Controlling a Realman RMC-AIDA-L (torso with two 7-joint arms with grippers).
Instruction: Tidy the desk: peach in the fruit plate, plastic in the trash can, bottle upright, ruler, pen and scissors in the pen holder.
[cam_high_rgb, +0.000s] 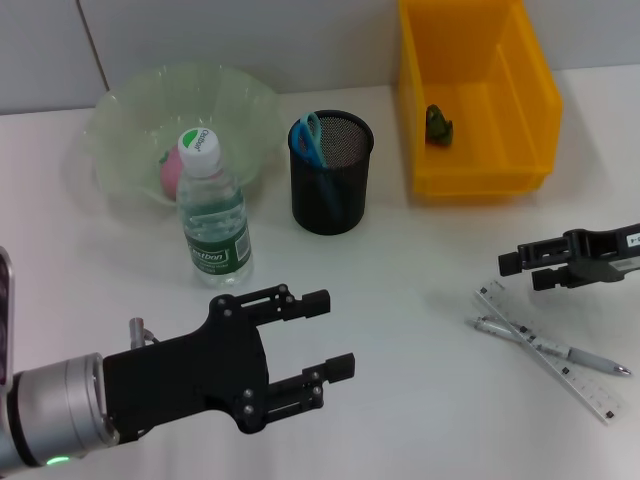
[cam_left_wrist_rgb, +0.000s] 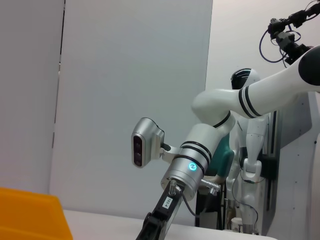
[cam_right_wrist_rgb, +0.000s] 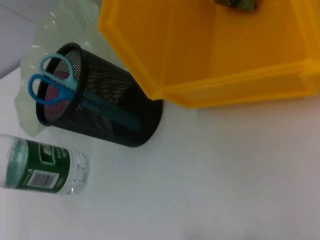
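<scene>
a: how do the jaws stand?

b: the left gripper (cam_high_rgb: 330, 335) is spread wide and grips nothing, its two black fingers pointing toward the right edge of the desk (cam_high_rgb: 400, 400), well above the desktop near the front edge. the right gripper (cam_high_rgb: 510, 268) reaches in from the right edge, fingers pointing left; they are almost fully apart with nothing between them, hovering just behind the ruler (cam_high_rgb: 548, 350), not touching it.

a: and the ruler and pen, which way do they lie?

b: the clear ruler lies flat near the front right corner, its long axis running from back-left to front-right. the pen (cam_high_rgb: 550, 346) lies across it at a shallower angle, tip end toward the right edge, the two crossing near their left ends.

a: the rest?

b: the bottle (cam_high_rgb: 212, 212) stands upright, cap up, left of centre, just in front of the fruit plate (cam_high_rgb: 130, 120) at the back left. the peach (cam_high_rgb: 172, 172) sits in that plate, partly hidden by the bottle. the black mesh pen holder (cam_high_rgb: 331, 172) stands mid-desk near the back, with blue-handled scissors (cam_high_rgb: 309, 139) in it, handles up. the yellow trash can (cam_high_rgb: 478, 95) is at the back right, a dark green crumpled plastic (cam_high_rgb: 439, 124) scrap inside.
</scene>
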